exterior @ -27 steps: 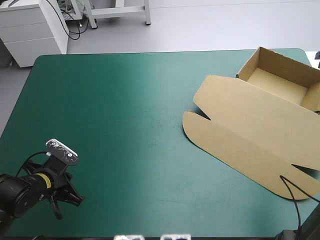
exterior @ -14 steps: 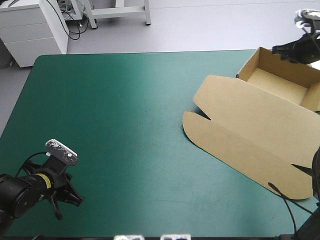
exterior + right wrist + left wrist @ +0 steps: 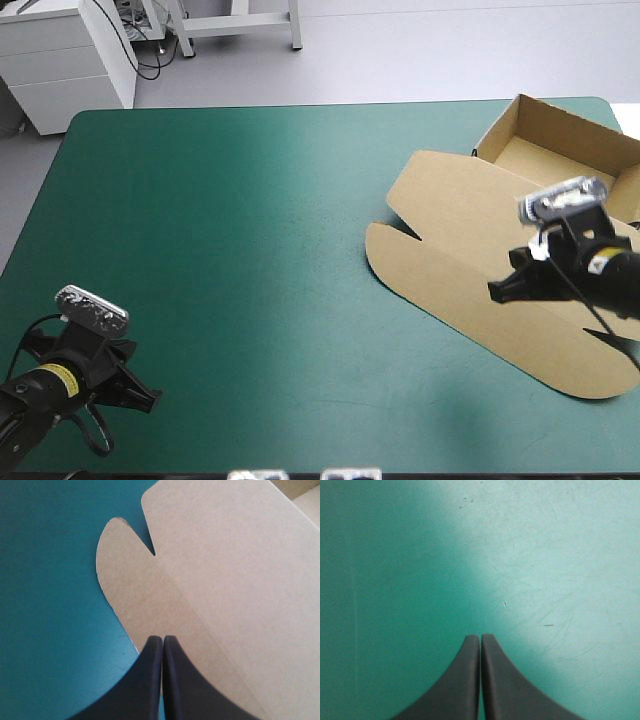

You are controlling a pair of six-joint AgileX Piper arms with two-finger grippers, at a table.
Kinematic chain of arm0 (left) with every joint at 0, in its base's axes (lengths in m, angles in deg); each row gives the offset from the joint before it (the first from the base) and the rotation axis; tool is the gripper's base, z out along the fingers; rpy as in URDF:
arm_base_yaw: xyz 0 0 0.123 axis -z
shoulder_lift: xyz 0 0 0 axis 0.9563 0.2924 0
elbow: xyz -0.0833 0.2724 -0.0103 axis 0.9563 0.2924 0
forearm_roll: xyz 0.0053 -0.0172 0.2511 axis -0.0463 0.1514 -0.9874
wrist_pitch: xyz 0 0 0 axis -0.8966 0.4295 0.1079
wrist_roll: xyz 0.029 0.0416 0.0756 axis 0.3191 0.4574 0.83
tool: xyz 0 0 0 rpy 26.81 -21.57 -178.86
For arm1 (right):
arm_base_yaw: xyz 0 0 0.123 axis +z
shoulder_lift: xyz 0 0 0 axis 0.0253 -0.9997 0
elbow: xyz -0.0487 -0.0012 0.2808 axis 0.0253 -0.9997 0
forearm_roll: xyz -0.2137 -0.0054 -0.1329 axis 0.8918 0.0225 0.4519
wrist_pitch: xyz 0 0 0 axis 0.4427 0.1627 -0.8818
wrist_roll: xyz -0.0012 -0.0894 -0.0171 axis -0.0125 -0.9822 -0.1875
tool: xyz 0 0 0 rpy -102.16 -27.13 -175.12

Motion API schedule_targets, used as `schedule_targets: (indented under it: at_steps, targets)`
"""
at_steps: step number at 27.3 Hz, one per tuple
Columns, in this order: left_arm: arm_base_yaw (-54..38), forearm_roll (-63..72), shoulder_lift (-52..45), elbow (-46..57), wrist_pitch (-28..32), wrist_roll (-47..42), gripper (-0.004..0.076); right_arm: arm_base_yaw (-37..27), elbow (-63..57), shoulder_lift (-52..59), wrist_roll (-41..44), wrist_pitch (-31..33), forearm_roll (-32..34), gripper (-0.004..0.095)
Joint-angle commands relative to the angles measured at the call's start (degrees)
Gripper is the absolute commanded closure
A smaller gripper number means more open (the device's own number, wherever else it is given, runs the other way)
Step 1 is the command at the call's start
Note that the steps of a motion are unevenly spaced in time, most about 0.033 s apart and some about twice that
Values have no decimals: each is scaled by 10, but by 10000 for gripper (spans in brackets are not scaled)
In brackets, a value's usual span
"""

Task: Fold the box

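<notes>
Table [image 3: 250, 220]: teal-green cover, filling the view
Box [image 3: 455, 235]: brown, on the table's right side, open tray at the far right corner, lid lying flat towards the near edge
Right gripper [image 3: 162, 639]: over the flat lid near its rounded flap, black fingers pressed together, gripping nothing
Left gripper [image 3: 480, 637]: at the near left corner above the cover, fingers together too, well apart from the box

Lab, by the look: table [image 3: 230, 220], teal-green cover, grey floor [image 3: 400, 50] beyond its far edge, white frame legs [image 3: 240, 20] there, white drawer cabinet [image 3: 60, 70] and loose cables [image 3: 150, 55] past its far left corner.
</notes>
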Motion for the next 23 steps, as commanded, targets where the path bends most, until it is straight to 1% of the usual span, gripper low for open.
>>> schedule_targets:
  at_steps: [1,2,4,6,10,17,19,23]
  targets:
    - [4,0,-18,-8,42,-8,731,3,-78,96,-8,-73,-9,916]
    - [4,0,-30,2,57,-9,731,3,-129,141,-13,-101,-9,916]
    - [4,0,-40,29,69,-10,731,3,-191,203,-20,-122,-12,919]
    - [4,6,-42,55,65,-15,731,3,-233,243,-21,-115,-25,926]
    - [4,29,-42,82,77,-23,731,3,-283,294,-25,-115,-37,926]
    - [4,73,-42,127,152,-22,731,3,-346,369,-25,-120,-43,926]
    - [4,74,-42,139,161,-21,731,3,-358,388,-25,-118,-46,926]
    - [4,74,-42,152,158,-21,731,3,-364,408,-24,-119,-48,926]
